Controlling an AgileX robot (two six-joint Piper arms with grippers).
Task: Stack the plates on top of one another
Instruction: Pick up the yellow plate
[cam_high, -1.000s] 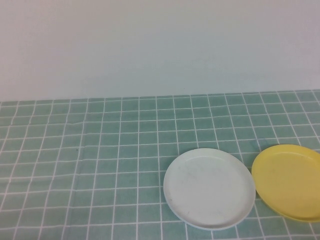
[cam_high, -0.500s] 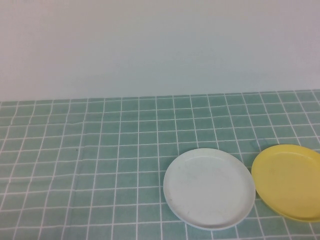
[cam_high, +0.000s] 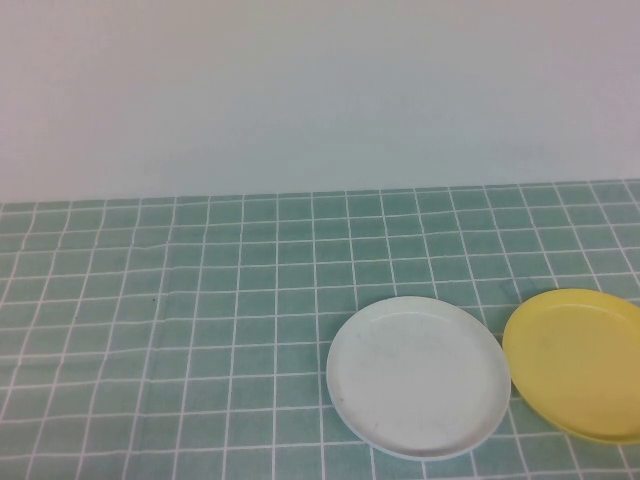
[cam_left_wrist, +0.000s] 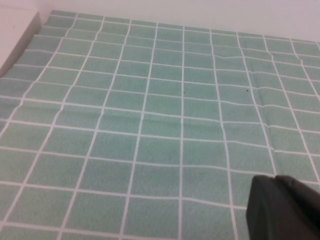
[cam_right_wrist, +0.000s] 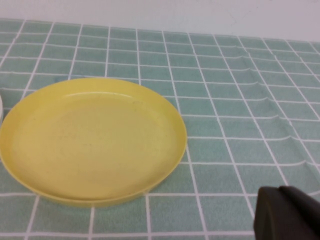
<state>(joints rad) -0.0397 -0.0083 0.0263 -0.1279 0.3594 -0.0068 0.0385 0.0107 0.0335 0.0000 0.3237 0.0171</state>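
**No plate is stacked yet**

The job has not really begun. The white plate (cam_high: 418, 377) lies flat on the green checked cloth (cam_high: 200, 300). The yellow plate (cam_high: 578, 362) lies flat just beside it, on the robot's right. Their rims look very close, maybe touching, but neither plate sits on the other. The blue plate is not in any picture, so where it is cannot be told.

All the stacking is still to do. One plate must be lifted and set on another, and then the third goes on top.

The right gripper (cam_right_wrist: 287, 212) is clenched tight and holds nothing. Only its dark tip shows in the right wrist view. It hangs above the cloth, and the yellow plate lies near, out in front of the claw and a bit to one side, not touching it. A thin bit of the white plate peeks in past the yellow one, farther from this claw.

The left gripper (cam_left_wrist: 282, 207) is clenched tight too, with nothing in it. It hangs over bare cloth. No plate shows near it, so the plates are well apart from this claw
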